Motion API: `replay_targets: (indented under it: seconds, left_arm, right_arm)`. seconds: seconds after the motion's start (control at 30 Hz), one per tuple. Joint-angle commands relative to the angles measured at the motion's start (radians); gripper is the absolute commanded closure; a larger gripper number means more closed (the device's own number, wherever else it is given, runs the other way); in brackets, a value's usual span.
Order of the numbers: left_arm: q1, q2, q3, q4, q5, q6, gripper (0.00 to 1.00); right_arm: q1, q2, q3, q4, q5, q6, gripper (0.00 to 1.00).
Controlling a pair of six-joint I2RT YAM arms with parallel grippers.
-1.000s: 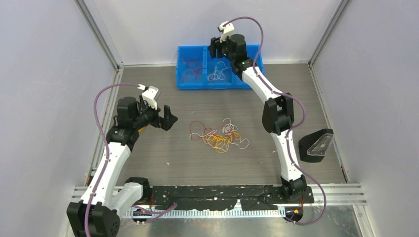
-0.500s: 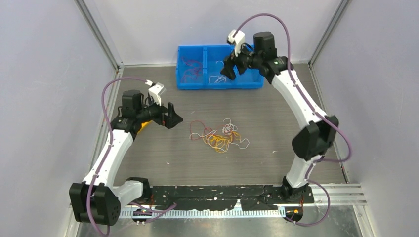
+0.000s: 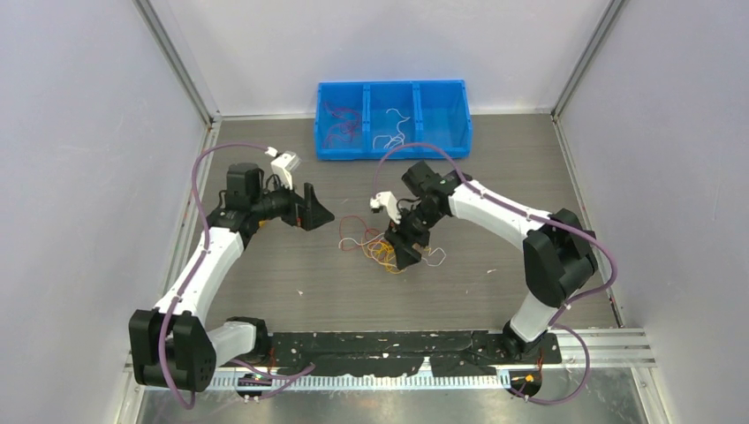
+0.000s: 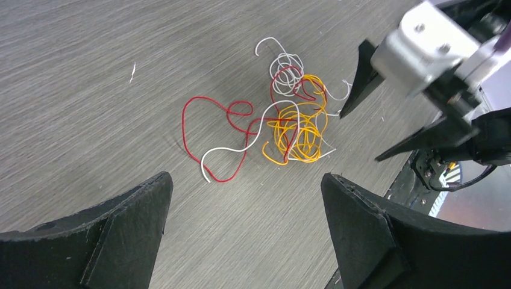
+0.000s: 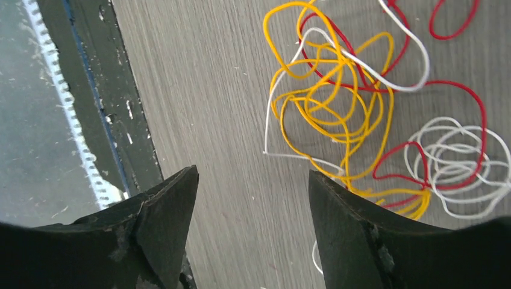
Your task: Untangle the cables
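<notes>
The cables (image 3: pixel 378 250) lie as a small tangle of thin red, yellow-orange and white wires on the grey table. The left wrist view shows the cables (image 4: pixel 295 129) ahead, with a red loop and a white strand trailing toward the camera. My left gripper (image 3: pixel 320 208) (image 4: pixel 244 180) hangs open to the left of the tangle, holding nothing. My right gripper (image 3: pixel 402 250) (image 5: pixel 253 174) is open and low at the tangle's near right edge. Bare table lies between its fingers, and the cables (image 5: pixel 346 117) spread just beyond its right fingertip.
A blue three-part bin (image 3: pixel 395 155) stands at the back. Its left part holds red wires (image 3: pixel 340 128), its middle part white wires (image 3: pixel 389 134). A black strip (image 3: pixel 397 343) runs along the near edge. Grey walls close in both sides.
My right arm has swung from the blue bin down to the tangle. My left gripper has crept right, toward the wires. The tangle has not moved.
</notes>
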Motion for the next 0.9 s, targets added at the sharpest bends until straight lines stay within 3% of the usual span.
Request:
replay_targets:
  seconds: [0.0, 0.2, 0.4, 0.47, 0.57, 0.87]
  left_arm:
    - [-0.005, -0.027, 0.01, 0.024, -0.002, -0.012, 0.04]
    - [-0.005, -0.046, 0.014, -0.02, -0.024, 0.01, 0.03]
    - [-0.005, -0.065, 0.013, -0.042, -0.042, 0.03, 0.03]
    - [-0.005, -0.069, 0.016, -0.042, -0.042, 0.035, 0.03]
    - [-0.005, -0.068, 0.02, -0.036, -0.032, 0.047, 0.03]
    - [-0.107, -0.192, -0.027, 0.157, 0.028, 0.149, 0.01]
  right_arm:
    - [0.051, -0.029, -0.062, 0.233, 0.066, 0.059, 0.27]
    - [0.078, 0.037, -0.069, 0.402, 0.147, 0.128, 0.32]
    - [0.091, 0.084, -0.073, 0.461, 0.16, 0.142, 0.5]
    - [0.093, 0.082, -0.075, 0.445, 0.152, 0.129, 0.62]
    - [0.094, 0.052, -0.071, 0.393, 0.134, 0.109, 0.91]
    - [0.094, -0.228, 0.058, 0.328, -0.031, 0.16, 0.95]
